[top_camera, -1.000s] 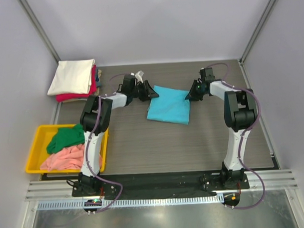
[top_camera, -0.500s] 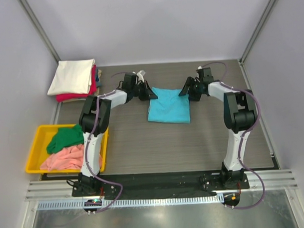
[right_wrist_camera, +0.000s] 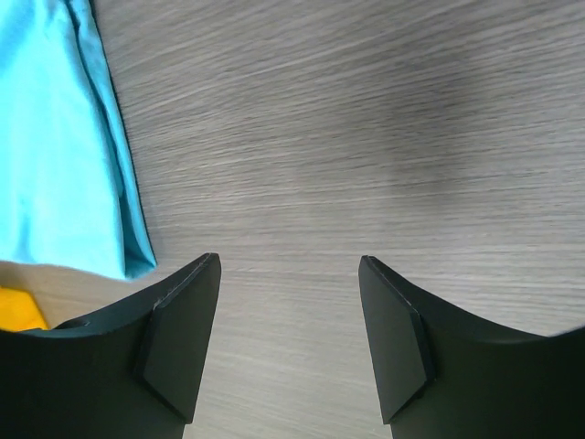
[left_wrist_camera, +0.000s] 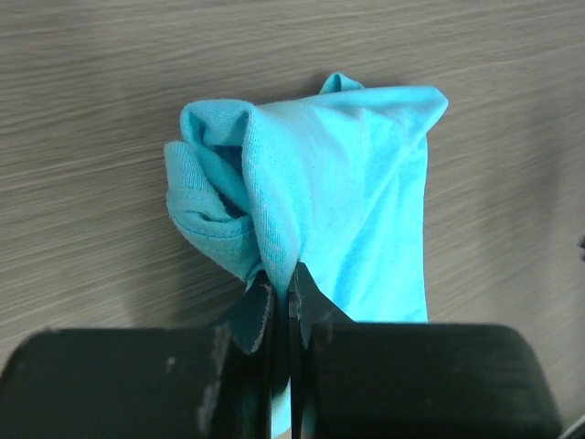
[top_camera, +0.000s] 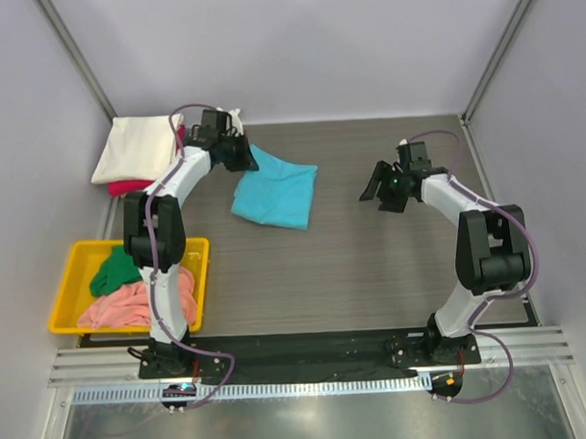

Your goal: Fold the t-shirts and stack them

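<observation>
A folded turquoise t-shirt [top_camera: 276, 192] trails across the table at the back left. My left gripper [top_camera: 245, 160] is shut on its bunched corner [left_wrist_camera: 274, 229], the cloth pinched between the jaws. A stack with a cream t-shirt [top_camera: 138, 148] over a red one [top_camera: 138, 186] lies at the far left corner. The green t-shirt [top_camera: 123, 269] and the salmon-pink t-shirt [top_camera: 130, 305] sit crumpled in the yellow tray [top_camera: 67, 285]. My right gripper [top_camera: 380, 191] stands open over bare table, well right of the turquoise shirt [right_wrist_camera: 64, 155], with nothing between its fingers.
The yellow tray stands at the near left beside the left arm's base. Grey walls and metal frame posts close in the table at the back and sides. A metal rail runs along the near edge [top_camera: 298, 359].
My left gripper shut on the turquoise shirt's corner and dragged it left and back toward the stack. My right gripper let go, opened and drew back to the right.
</observation>
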Controlling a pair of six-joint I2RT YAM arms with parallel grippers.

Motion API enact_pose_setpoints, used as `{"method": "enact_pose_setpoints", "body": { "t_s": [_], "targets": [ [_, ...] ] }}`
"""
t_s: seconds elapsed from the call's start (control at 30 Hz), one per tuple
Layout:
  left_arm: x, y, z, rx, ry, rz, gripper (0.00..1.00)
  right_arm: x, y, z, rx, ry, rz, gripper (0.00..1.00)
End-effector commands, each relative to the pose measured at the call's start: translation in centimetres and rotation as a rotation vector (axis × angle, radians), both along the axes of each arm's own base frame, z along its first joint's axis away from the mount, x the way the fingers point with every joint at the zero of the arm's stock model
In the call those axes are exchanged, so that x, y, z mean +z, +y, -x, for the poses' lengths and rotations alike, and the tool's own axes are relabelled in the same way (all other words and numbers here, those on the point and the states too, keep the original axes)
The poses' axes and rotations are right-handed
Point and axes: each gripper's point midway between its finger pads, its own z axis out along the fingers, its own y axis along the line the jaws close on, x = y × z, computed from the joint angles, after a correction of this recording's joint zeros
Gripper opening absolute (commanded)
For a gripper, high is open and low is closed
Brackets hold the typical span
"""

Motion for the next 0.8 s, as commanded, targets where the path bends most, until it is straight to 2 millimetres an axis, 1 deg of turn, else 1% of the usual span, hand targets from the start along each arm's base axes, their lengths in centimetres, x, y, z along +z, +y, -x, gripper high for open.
{"method": "enact_pose_setpoints", "body": {
  "t_s": [0.0,0.03,0.1,0.13,0.17,0.2,0.23,0.27,0.33,0.43,0.5,0.53,0.6,0.67,0.7,0.77],
  "targets": [
    [4.1,4.3,-0.1,0.034,-0.056,-0.091,0.00,3.0,0.7,0.1,0.031,-0.080,-0.030,0.68],
    [4.5,5.5,-0.4,0.047,-0.068,-0.110,0.00,3.1,0.7,0.3,0.034,-0.080,-0.036,0.68],
    [5.7,6.8,-0.7,0.066,-0.083,-0.134,0.00,3.6,0.9,0.3,0.039,-0.091,-0.044,0.68],
    [6.1,7.9,-1.0,0.081,-0.091,-0.147,0.00,3.7,1.0,0.4,0.043,-0.092,-0.049,0.68],
    [6.9,8.5,-1.2,0.089,-0.098,-0.154,0.00,3.8,1.1,0.4,0.046,-0.093,-0.050,0.68],
    [7.0,9.1,-1.4,0.097,-0.098,-0.164,0.00,3.8,1.2,0.4,0.049,-0.095,-0.051,0.68],
    [7.3,10.1,-1.7,0.114,-0.103,-0.173,0.00,3.8,1.2,0.4,0.050,-0.094,-0.050,0.68],
    [8.2,10.7,-1.9,0.118,-0.114,-0.191,0.00,3.8,1.1,0.4,0.049,-0.094,-0.050,0.68],
    [8.5,12.4,-2.5,0.149,-0.115,-0.213,0.00,3.6,1.2,0.4,0.055,-0.092,-0.050,0.68],
    [11.1,13.8,-2.9,0.174,-0.147,-0.210,0.00,3.1,1.2,0.7,0.058,-0.080,-0.049,0.68],
    [12.2,14.4,-3.0,0.186,-0.167,-0.217,0.00,3.1,1.3,0.6,0.060,-0.083,-0.052,0.68],
    [13.3,14.8,-3.1,0.195,-0.195,-0.216,0.00,3.0,1.2,0.7,0.059,-0.080,-0.051,0.68],
    [14.4,15.1,-2.9,0.201,-0.214,-0.224,0.00,3.0,1.3,0.6,0.062,-0.082,-0.053,0.68],
    [16.0,15.9,-2.7,0.221,-0.245,-0.239,0.00,2.9,1.3,0.6,0.062,-0.080,-0.056,0.68],
    [16.5,16.2,-2.7,0.228,-0.255,-0.245,0.00,2.9,1.4,0.6,0.064,-0.080,-0.060,0.68],
    [18.3,16.3,-2.4,0.238,-0.294,-0.243,0.00,2.9,1.5,0.5,0.066,-0.082,-0.062,0.68]
  ]
}}
